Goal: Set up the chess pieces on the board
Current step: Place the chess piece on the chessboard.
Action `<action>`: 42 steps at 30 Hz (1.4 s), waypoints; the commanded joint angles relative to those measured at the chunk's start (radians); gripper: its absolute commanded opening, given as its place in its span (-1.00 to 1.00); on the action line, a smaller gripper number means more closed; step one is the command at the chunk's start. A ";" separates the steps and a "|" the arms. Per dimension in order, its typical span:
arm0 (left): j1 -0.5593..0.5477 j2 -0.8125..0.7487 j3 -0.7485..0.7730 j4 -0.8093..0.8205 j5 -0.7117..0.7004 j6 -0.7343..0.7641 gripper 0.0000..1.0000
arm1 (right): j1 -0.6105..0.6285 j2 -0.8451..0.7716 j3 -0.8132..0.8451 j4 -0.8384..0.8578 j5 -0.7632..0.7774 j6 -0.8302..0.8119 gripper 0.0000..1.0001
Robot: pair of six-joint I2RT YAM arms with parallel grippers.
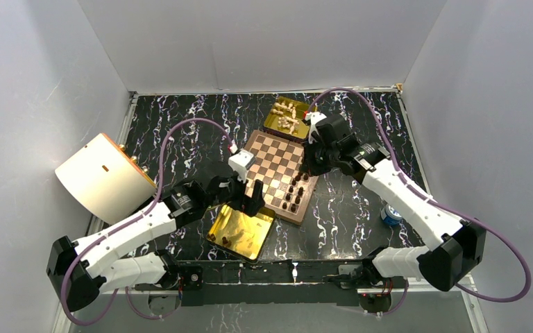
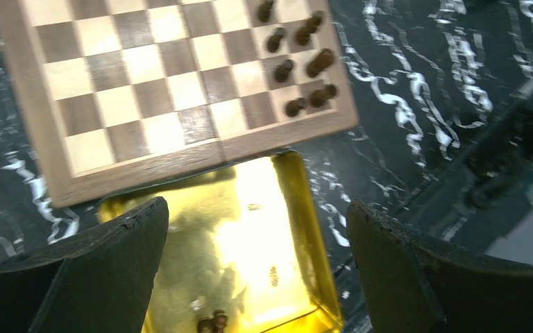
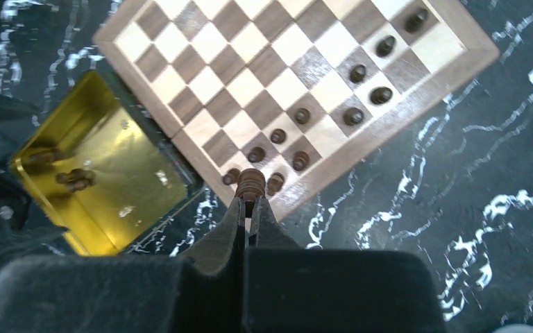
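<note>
Left arm's stretched low toward the middle, left gripper [image 2: 257, 208] spread as wide as it goes, holding nothing, hanging over the shiny gold rectangular metal tray [image 2: 300, 201] at the near edge of the square wooden chessboard [image 3: 250, 62]; right arm reaches in from the other side, right gripper [image 3: 251, 201] pinched tight on one tiny dark brown turned wooden chessman [image 3: 251, 182] at the board's rim; other dark pieces [image 3: 357, 73] stand on squares nearby, a few more in the tray; open black marbled tabletop [image 3: 458, 208] off to the right.

A gold tray [image 1: 246, 239] sits bottom centre, a second gold tray [image 1: 271, 123] upper centre. Cream case [image 1: 104, 177] far left, blue can [image 1: 391, 214] right, all on the black marbled table [image 1: 347, 225].
</note>
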 commanded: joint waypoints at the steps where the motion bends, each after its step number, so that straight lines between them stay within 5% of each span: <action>1: 0.037 0.026 0.094 -0.124 -0.158 0.043 0.93 | 0.003 0.034 0.060 -0.071 0.156 0.020 -1.00; 10: 0.278 -0.037 0.065 -0.128 -0.055 0.054 0.95 | 0.003 0.120 0.079 -0.081 0.222 0.052 -1.00; 25: 0.281 -0.222 -0.094 -0.044 -0.027 0.202 0.90 | 0.004 0.235 0.048 0.015 0.290 0.062 -1.00; 42: 0.281 -0.228 -0.093 -0.046 -0.020 0.233 0.88 | 0.003 0.241 -0.062 0.128 0.301 0.042 -1.00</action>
